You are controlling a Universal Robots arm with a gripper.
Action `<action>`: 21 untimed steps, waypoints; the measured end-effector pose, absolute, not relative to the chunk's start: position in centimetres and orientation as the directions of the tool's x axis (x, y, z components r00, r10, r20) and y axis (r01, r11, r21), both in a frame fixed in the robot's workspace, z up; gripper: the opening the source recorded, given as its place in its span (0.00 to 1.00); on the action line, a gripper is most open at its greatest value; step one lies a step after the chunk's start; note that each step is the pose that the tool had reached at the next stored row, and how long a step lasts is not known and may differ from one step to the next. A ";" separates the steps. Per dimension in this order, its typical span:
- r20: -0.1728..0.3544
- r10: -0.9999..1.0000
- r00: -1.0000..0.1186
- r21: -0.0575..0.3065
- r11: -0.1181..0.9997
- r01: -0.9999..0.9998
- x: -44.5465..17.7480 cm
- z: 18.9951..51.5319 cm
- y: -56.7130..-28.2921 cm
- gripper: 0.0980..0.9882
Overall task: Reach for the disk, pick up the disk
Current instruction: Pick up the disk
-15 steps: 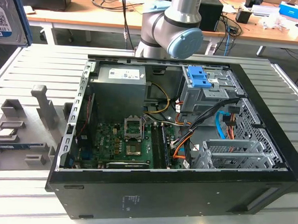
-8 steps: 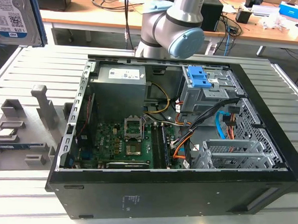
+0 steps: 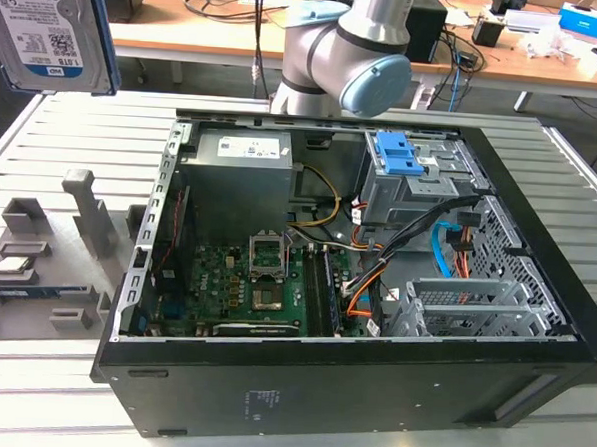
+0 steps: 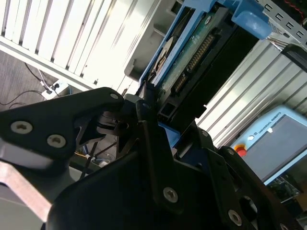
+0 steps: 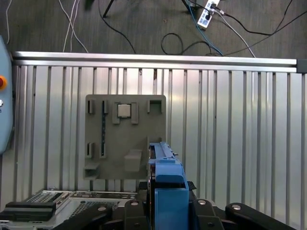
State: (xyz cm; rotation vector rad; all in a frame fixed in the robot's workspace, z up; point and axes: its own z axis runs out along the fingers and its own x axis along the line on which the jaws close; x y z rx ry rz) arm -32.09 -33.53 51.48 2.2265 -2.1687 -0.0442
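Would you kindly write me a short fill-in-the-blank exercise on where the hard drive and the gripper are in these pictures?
1. The black gripper is shut on the flat silver-grey metal disk, whose plastic rail frame is ____.
2. The disk hangs in the top corner on the exterior view's ____.
3. In the first wrist view, the small square silver chip sits on a flat fixture plate coloured ____.

Missing words: blue; left; grey.
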 end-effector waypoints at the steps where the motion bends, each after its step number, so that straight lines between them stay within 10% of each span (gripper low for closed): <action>1: 0.003 -1.000 0.026 0.044 -0.026 -0.999 -31.7 51.5 -33.5 0.30; 21: 0.003 -1.000 0.026 0.044 -0.026 -0.999 -25.6 51.5 -33.5 0.30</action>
